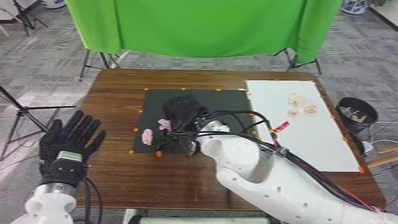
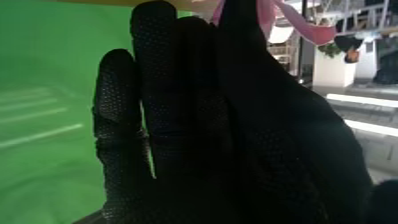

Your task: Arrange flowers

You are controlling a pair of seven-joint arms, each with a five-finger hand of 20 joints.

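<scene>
Flowers with soft pink petals, here we are, sitting at the near left part of a flat black mat on the brown wooden table. Over by the table's left side, the black-gloved left hand is open wide, fingers straight and spread, nothing in it.

Over the mat now, the black-gloved right hand, with a pink bloom right by it! Its fingers are nearly straight and close together, and the right wrist view has pink petals up near the fingertips; whether it has hold of them, I can't tell.

Across to the right, a white rectangular board carries a loose cluster of pale cream-pink flowers. Beyond the table's right edge stands a round dark bin, and past the far edge hangs a bright green cloth.
</scene>
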